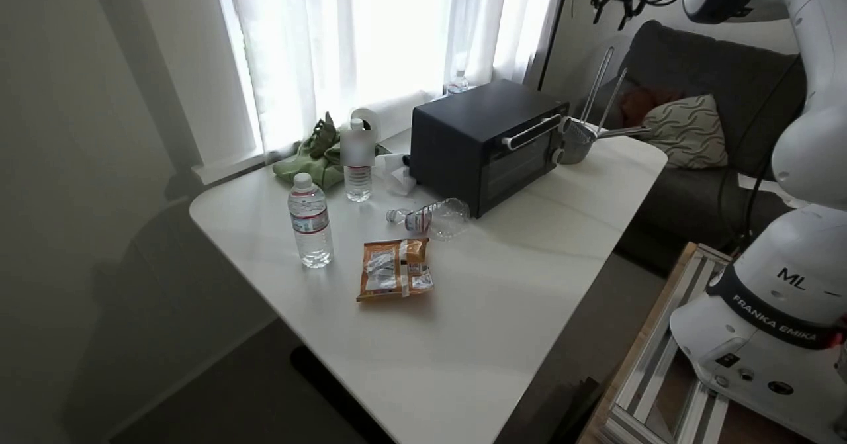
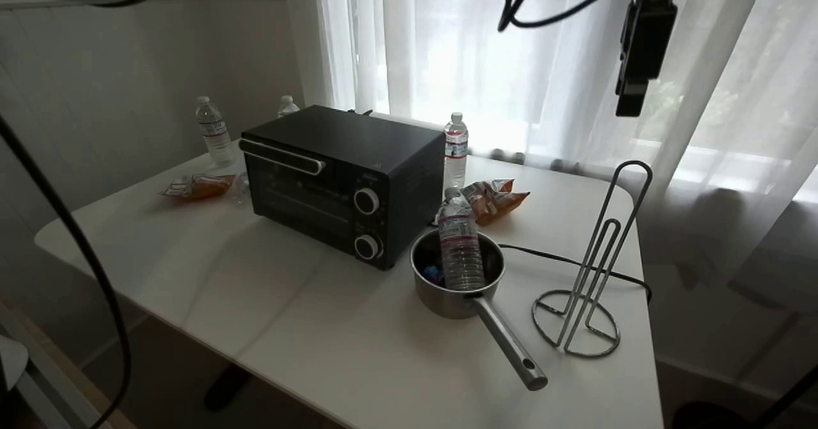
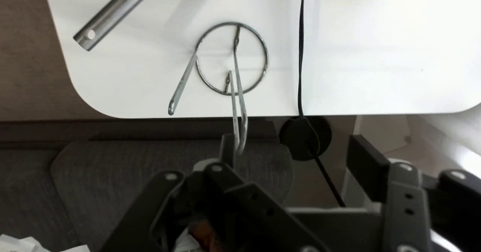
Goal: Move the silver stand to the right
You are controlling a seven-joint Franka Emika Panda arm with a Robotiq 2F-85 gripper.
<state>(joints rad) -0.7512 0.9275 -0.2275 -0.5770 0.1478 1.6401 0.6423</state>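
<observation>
The silver stand (image 2: pixel 582 275) is a wire holder with a round base ring, a tall loop and a shorter loop. It stands upright on the white table (image 2: pixel 307 352) near its end, right of the saucepan. Its loops also show in an exterior view (image 1: pixel 597 85), where the saucepan hides its base, and it shows from above in the wrist view (image 3: pixel 238 75). My gripper is open and empty, above the stand in both exterior views (image 1: pixel 609 23) (image 2: pixel 629 108). In the wrist view (image 3: pixel 292 147) the top of the tall loop appears beside the inner side of the left finger.
A saucepan (image 2: pixel 450 304) holding a water bottle (image 2: pixel 461 250) stands beside the stand, its handle (image 3: pixel 116 15) pointing outward. A black cord (image 3: pixel 301 56) runs past the stand over the table edge. A toaster oven (image 2: pixel 345 141), several bottles and orange packets stand or lie farther along.
</observation>
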